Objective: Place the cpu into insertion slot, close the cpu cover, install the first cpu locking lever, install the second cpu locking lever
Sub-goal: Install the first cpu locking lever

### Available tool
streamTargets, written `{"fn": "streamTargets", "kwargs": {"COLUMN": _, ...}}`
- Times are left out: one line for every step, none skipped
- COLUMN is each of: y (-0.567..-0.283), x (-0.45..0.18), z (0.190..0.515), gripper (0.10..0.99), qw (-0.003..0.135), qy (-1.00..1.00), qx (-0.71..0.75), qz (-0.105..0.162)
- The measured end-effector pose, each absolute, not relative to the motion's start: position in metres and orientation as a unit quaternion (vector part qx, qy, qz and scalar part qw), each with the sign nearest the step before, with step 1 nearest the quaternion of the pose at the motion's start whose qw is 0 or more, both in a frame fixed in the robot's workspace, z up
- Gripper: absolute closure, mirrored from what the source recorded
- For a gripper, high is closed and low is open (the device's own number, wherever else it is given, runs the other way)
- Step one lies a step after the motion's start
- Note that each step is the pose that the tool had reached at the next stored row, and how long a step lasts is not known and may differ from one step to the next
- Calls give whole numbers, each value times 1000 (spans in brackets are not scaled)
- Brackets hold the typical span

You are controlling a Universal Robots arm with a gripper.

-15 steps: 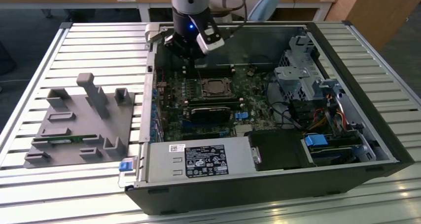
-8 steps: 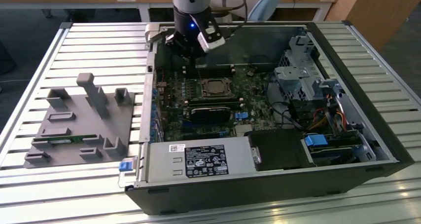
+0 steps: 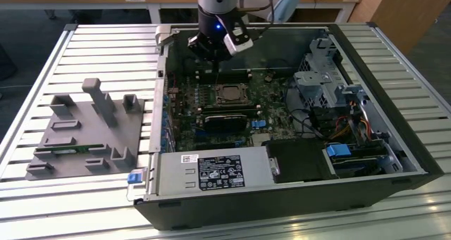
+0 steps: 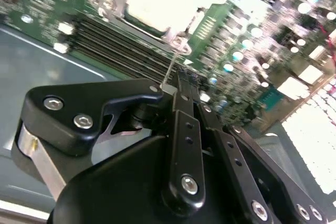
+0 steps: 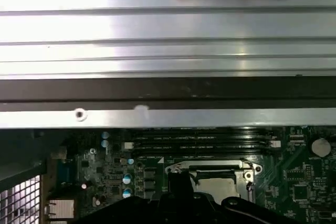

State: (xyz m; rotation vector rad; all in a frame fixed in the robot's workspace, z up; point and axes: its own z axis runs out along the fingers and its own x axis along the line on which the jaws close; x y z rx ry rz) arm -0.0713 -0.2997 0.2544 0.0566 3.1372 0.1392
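Now the gripper point(image 4: 182, 80), pressed together, touches a locking lever point(image 4: 170, 66) slanting toward it.

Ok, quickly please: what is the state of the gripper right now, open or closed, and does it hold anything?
Gripper: closed, fingers together. A thin locking lever reaches its tips, but whether it is gripped cannot be told.
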Motion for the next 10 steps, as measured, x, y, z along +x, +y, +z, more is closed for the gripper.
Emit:
{"fn": "streamTargets", "kwargs": {"y": -300, "x": -67, "z": 254, "gripper": 980, "qw": 0, "qy": 999, "qx": 18, "qz": 44}}
{"fn": "streamTargets", "kwargs": {"y": -299, "x": -62, "z": 254, "gripper": 980, "qw": 0, "qy": 999, "qx": 18, "qz": 44}}
{"fn": "streamTargets", "kwargs": {"y": -299, "x": -58, "z": 254, "gripper": 980, "qw": 0, "qy": 999, "qx": 18, "qz": 44}}
{"fn": "streamTargets", "kwargs": {"y": -299, "x": -53, "z": 253, "gripper": 980, "qw": 0, "qy": 999, "qx": 18, "qz": 44}}
{"fn": "streamTargets", "kwargs": {"y": -299, "x": -48, "z": 253, "gripper": 980, "qw": -1, "qy": 999, "qx": 18, "qz": 44}}
{"fn": "streamTargets", "kwargs": {"y": -299, "x": -46, "z": 253, "gripper": 980, "qw": -1, "qy": 999, "qx": 18, "qz": 44}}
{"fn": "streamTargets", "kwargs": {"y": -299, "x": -45, "z": 252, "gripper": 980, "qw": -1, "qy": 999, "qx": 18, "qz": 44}}
{"fn": "streamTargets", "kwargs": {"y": -299, "x": -45, "z": 252, "gripper": 980, "qw": -1, "qy": 999, "qx": 18, "qz": 45}}
{"fn": "streamTargets", "kwargs": {"y": -299, "x": -45, "z": 252, "gripper": 980, "qw": -1, "qy": 999, "qx": 18, "qz": 48}}
{"fn": "streamTargets", "kwargs": {"y": -299, "x": -45, "z": 251, "gripper": 980, "qw": -1, "qy": 998, "qx": 18, "qz": 53}}
